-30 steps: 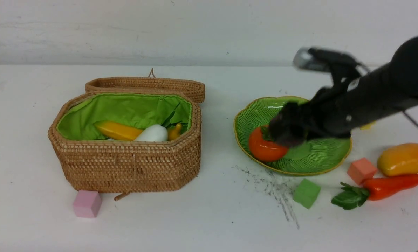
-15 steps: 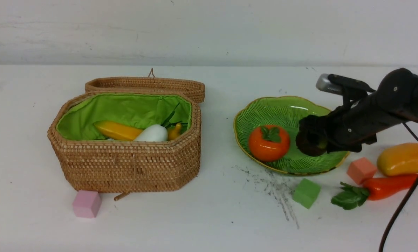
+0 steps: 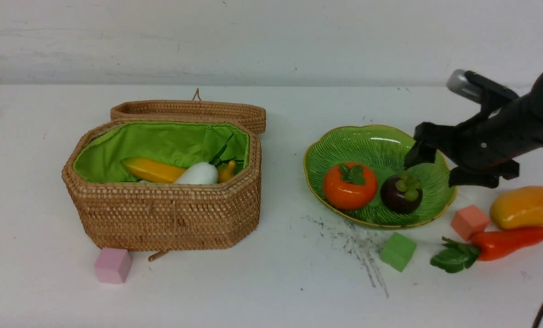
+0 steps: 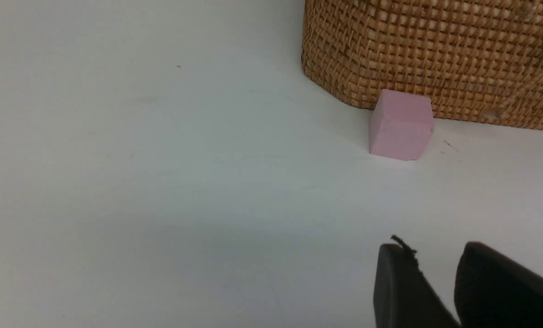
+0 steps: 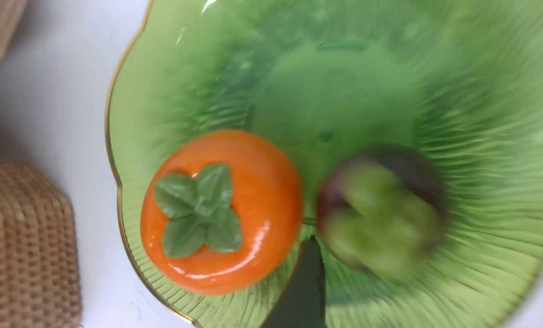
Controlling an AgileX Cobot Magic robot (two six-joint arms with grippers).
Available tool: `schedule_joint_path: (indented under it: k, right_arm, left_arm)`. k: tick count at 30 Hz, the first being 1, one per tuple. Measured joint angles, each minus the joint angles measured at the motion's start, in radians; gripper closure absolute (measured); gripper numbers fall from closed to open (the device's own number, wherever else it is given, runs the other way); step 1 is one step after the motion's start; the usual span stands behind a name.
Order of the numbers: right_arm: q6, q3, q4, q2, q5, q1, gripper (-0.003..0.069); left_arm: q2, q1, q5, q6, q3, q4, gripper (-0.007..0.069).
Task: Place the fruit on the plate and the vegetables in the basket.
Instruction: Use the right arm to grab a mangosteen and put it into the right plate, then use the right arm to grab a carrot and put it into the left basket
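The green plate (image 3: 314, 155) (image 5: 344, 68) holds the round orange fruit (image 3: 349, 187) (image 5: 253, 214) and, beside it, the dark purple ball (image 3: 402, 195) (image 5: 380, 209). My right gripper (image 3: 439, 167) (image 5: 428, 296) hangs open just above and right of the ball, holding nothing. Right of the plate, the mango (image 3: 525, 207) and the red-orange pepper (image 3: 510, 240) lie on the table. The open basket (image 3: 162, 214) holds the yellow piece (image 3: 153, 170) and the white radish (image 3: 199, 174). My left gripper (image 4: 435, 255) hovers low near the basket (image 4: 435, 45), its fingers slightly apart and empty.
A salmon cube (image 3: 469, 222) and a green cube (image 3: 398, 251) sit in front of the plate, close to the pepper's leaves. By the basket's front left corner stands a pink cube (image 3: 113, 265) (image 4: 401, 125). The wicker lid (image 3: 189, 111) lies open behind the basket.
My right gripper pulled back to the right off the plate and opened. The purple ball it carried now rests on the plate beside the orange fruit.
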Motion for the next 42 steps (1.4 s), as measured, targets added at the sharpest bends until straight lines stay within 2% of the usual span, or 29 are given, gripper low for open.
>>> schedule_joint_path:
  k: [3,7,12,13,17,20,25,34,38,42]
  right_arm:
    - [0.020,0.000,-0.002,-0.027,0.040,-0.038,0.0011]
    - [0.131,0.000,-0.018,-0.064,0.189,-0.124,0.0067]
    - [0.438,0.013,-0.118,-0.067,0.280,-0.173,0.0090]
    - [0.576,0.025,-0.177,-0.067,0.286,-0.179,0.0091]
    - [0.927,0.083,-0.338,-0.067,0.275,-0.180,0.0092]
    - [1.048,0.115,-0.405,-0.063,0.261,-0.180,0.0093]
    - [1.089,0.130,-0.430,-0.009,0.232,-0.180,0.0096]
    - [1.003,0.131,-0.347,0.049,0.122,-0.143,0.0097]
    - [1.000,0.131,-0.353,0.069,0.085,-0.121,0.0097]
    - [1.000,0.127,-0.374,0.122,0.120,-0.114,0.0109]
  left_arm:
    - [0.000,0.000,0.000,0.000,0.000,0.000,0.0438]
    - [0.000,0.000,0.000,0.000,0.000,0.000,0.0431]
    - [0.000,0.000,-0.001,0.000,0.000,0.000,0.0427]
    - [0.000,0.000,-0.001,0.000,0.000,0.000,0.0427]
    - [0.000,0.000,-0.001,0.000,0.000,0.000,0.0422]
    - [0.000,0.000,-0.001,0.000,0.000,0.000,0.0418]
    - [0.000,0.000,-0.001,0.000,0.000,0.000,0.0412]
    - [0.000,0.000,-0.001,0.000,0.000,0.000,0.0403]
    - [0.000,0.000,-0.001,0.000,0.000,0.000,0.0399]
    - [0.000,0.000,-0.001,0.000,0.000,0.000,0.0396]
